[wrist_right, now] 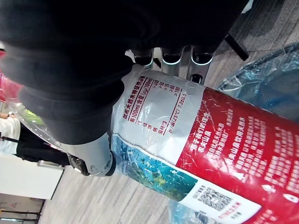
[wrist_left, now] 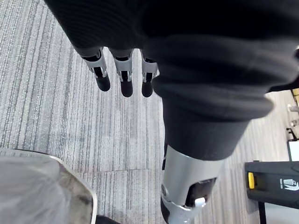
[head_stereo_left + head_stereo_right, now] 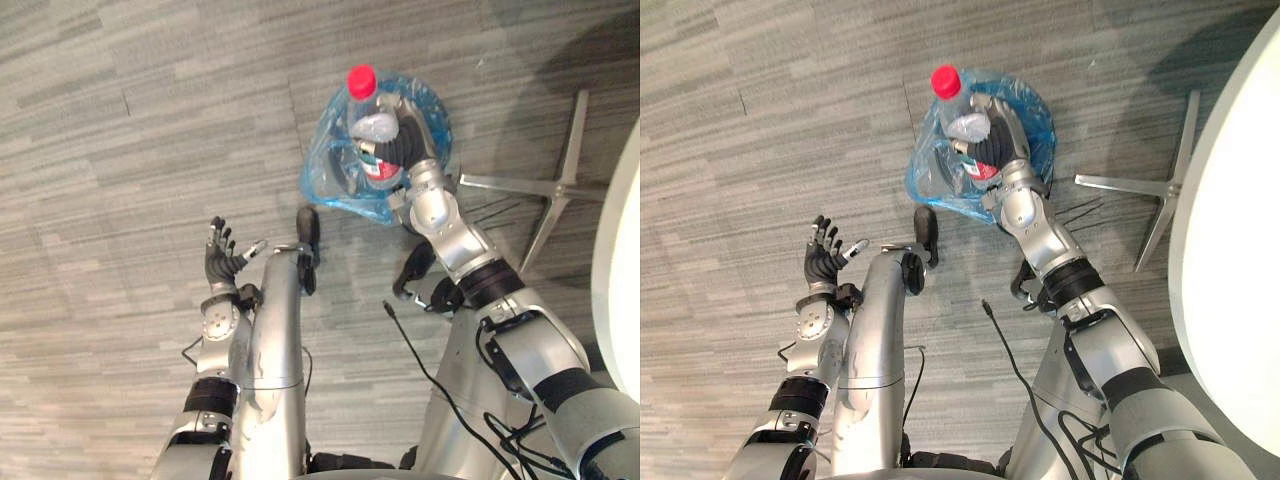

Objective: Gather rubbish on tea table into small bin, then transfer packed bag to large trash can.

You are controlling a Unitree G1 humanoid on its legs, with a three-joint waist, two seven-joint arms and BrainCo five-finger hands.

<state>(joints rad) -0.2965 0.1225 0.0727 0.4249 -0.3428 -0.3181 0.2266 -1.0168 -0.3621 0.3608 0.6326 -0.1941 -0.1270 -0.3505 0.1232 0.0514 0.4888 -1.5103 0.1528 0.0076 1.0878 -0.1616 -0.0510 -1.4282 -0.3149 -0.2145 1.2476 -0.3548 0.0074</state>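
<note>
White tea table (image 3: 1240,250), its rim nearest. Beyond the table's edge, the right hand (image 3: 990,145), fingers curled round the red-capped bottle (image 1: 196,135), holds the bottle tilted over the blue bag (image 3: 325,175) on the floor. The left hand (image 3: 220,262) hangs empty, fingers spread. For a clean drop, centre the bottle's base over the bag's opening, lower it inside, and only then release.

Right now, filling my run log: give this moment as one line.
right hand: half open round red-capped bottle with blue plastic bag | left hand: open, idle
</note>
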